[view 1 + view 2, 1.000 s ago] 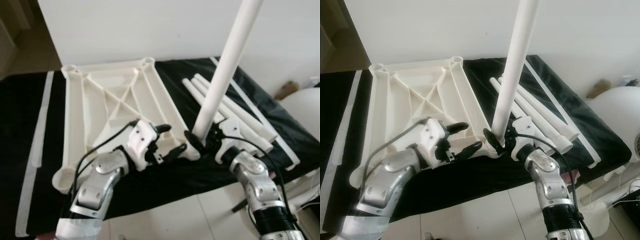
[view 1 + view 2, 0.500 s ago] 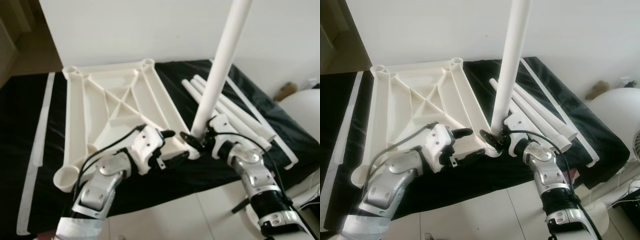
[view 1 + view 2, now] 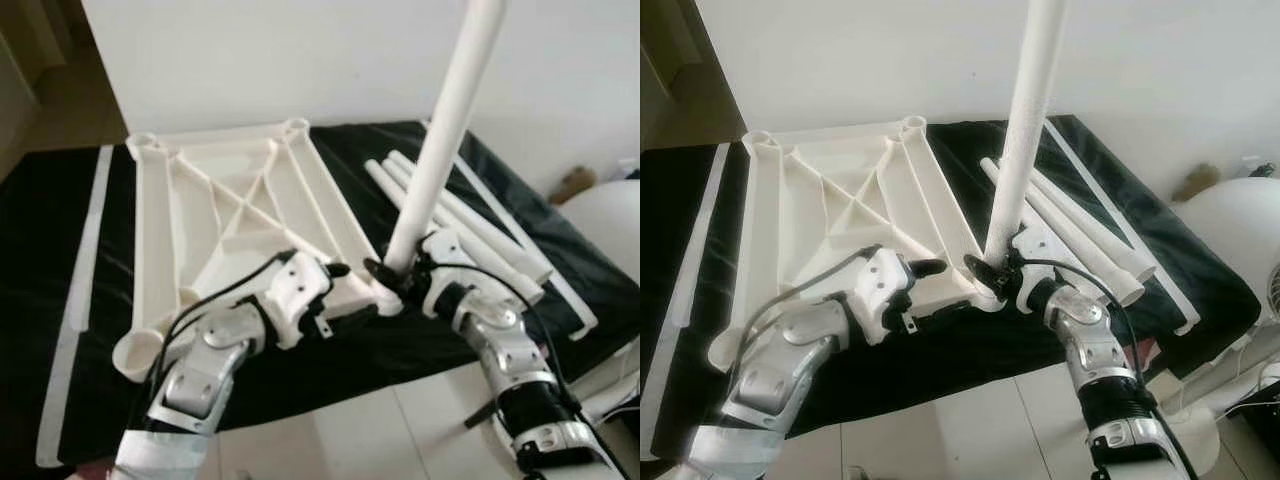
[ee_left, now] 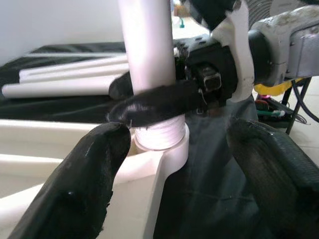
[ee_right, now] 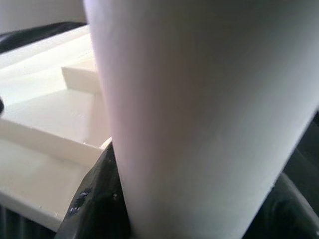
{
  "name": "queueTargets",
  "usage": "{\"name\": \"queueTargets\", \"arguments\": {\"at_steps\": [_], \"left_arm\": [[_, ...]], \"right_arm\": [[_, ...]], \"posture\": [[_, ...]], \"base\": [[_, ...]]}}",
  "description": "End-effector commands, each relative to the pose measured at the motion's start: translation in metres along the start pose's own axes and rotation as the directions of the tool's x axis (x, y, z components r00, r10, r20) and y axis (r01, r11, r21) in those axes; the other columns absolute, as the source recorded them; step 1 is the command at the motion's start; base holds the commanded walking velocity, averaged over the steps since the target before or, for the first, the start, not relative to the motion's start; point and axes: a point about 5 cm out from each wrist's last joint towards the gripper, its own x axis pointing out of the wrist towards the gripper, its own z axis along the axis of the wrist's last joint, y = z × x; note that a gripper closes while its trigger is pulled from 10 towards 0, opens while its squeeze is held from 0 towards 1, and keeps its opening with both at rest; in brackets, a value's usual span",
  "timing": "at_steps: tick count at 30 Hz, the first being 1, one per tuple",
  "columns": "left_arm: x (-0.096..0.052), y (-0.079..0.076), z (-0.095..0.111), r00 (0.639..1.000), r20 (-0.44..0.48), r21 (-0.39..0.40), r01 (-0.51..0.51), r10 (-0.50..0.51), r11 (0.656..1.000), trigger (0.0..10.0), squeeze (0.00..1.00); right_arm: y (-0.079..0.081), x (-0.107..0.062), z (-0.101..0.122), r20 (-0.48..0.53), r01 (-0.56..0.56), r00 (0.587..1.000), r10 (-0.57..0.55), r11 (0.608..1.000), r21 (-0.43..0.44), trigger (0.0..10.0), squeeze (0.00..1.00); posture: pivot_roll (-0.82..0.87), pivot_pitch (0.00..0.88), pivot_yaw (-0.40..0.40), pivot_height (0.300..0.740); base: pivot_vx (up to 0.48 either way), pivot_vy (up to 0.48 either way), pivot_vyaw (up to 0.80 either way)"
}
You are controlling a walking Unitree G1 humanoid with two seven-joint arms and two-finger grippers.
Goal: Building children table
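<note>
A white table top (image 3: 240, 200) lies upside down on a black cloth. A long white leg (image 3: 440, 150) stands nearly upright with its threaded foot in the near right corner socket (image 4: 164, 144). My right gripper (image 3: 395, 275) is shut on the leg just above the socket; one of its fingers (image 4: 154, 104) wraps the leg's base. My left gripper (image 3: 338, 290) is open beside the same corner. One left finger (image 4: 89, 164) hovers over the frame and the other (image 4: 269, 164) hangs over the cloth. Three spare legs (image 3: 470, 220) lie to the right.
A thin white strip (image 3: 85, 260) lies along the cloth's left side and another (image 3: 520, 235) beyond the spare legs. A white round object (image 3: 610, 220) stands at the far right. Tiled floor (image 3: 380, 430) is in front of the cloth, and a white wall lies behind.
The leg has come a little more upright in the corner socket. My left gripper has moved in closer to that corner. The right gripper keeps its hold.
</note>
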Motion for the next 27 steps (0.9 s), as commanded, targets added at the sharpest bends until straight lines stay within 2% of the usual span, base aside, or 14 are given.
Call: {"name": "queueTargets", "arguments": {"at_steps": [1,2,3,7,12,15,16,18,19,22,26,27], "left_arm": [[0.003,0.004,-0.004,0.996,-0.026,-0.018,-0.083,0.083,0.996,10.0,0.00],[0.004,0.004,-0.005,0.996,-0.041,-0.038,-0.085,0.083,0.996,10.0,0.00],[0.004,0.004,-0.005,0.996,-0.041,-0.038,-0.085,0.083,0.996,10.0,0.00],[0.005,0.006,-0.004,0.995,-0.040,-0.048,-0.098,0.096,0.994,10.0,0.00],[0.006,0.009,-0.004,0.990,-0.047,-0.024,-0.133,0.132,0.991,10.0,0.00],[0.006,0.009,-0.004,0.990,-0.048,-0.023,-0.135,0.134,0.991,10.0,0.00],[0.007,0.009,-0.004,0.990,-0.045,-0.023,-0.136,0.134,0.990,10.0,0.00],[0.008,0.010,-0.003,0.989,-0.042,-0.026,-0.143,0.142,0.989,10.0,0.00],[0.008,0.010,-0.003,0.989,-0.042,-0.027,-0.145,0.144,0.989,10.0,0.00],[0.008,0.012,-0.001,0.988,-0.032,-0.029,-0.153,0.152,0.988,10.0,0.00],[0.008,0.012,0.000,0.987,-0.023,-0.030,-0.157,0.156,0.987,10.0,0.00],[0.008,0.012,0.000,0.986,-0.020,-0.019,-0.164,0.163,0.986,10.0,0.00]], "right_arm": [[-0.004,-0.005,-0.008,-0.033,0.069,0.997,-0.067,0.997,0.042,10.0,0.00],[-0.003,-0.003,-0.009,-0.041,0.162,0.986,-0.159,0.983,0.087,10.0,0.00],[-0.003,-0.003,-0.009,-0.041,0.162,0.986,-0.159,0.983,0.087,10.0,0.00],[0.003,0.000,-0.010,-0.056,0.309,0.951,-0.304,0.939,0.147,10.0,0.00],[0.013,0.001,-0.009,-0.063,0.540,0.841,-0.537,0.827,0.154,10.0,0.00],[0.013,0.001,-0.009,-0.065,0.549,0.835,-0.546,0.822,0.153,10.0,0.00],[0.018,0.002,-0.010,-0.084,0.634,0.770,-0.633,0.744,0.210,10.0,0.00],[0.022,0.003,-0.012,-0.108,0.704,0.705,-0.701,0.674,0.225,10.0,0.00],[0.023,0.003,-0.012,-0.111,0.714,0.695,-0.711,0.663,0.222,10.0,0.00],[0.034,0.012,-0.006,-0.095,0.665,0.737,-0.669,0.692,0.281,10.0,0.00],[0.033,0.010,-0.003,-0.082,0.664,0.737,-0.671,0.696,0.274,10.0,0.00],[0.032,0.007,-0.004,-0.087,0.677,0.728,-0.681,0.692,0.249,10.0,0.00]], "posture": [[-0.03,0.038,-0.012,0.740],[-0.03,0.039,-0.009,0.740],[-0.03,0.039,-0.009,0.740],[-0.04,0.036,-0.008,0.740],[-0.04,0.030,-0.011,0.740],[-0.04,0.030,-0.011,0.740],[-0.04,0.030,-0.011,0.740],[-0.04,0.030,-0.011,0.740],[-0.04,0.030,-0.011,0.740],[-0.04,0.034,-0.006,0.740],[-0.04,0.035,-0.006,0.740],[-0.04,0.033,-0.010,0.740]], "base": [[0.000,0.000,0.00],[0.000,0.000,0.00],[0.000,0.000,0.00],[0.000,0.000,0.00],[0.000,0.000,0.00],[0.000,0.000,0.00],[0.000,0.000,0.00],[0.000,0.000,0.00],[0.000,0.000,0.00],[0.000,0.000,0.00],[0.000,0.000,0.00],[0.000,0.000,0.00]]}}
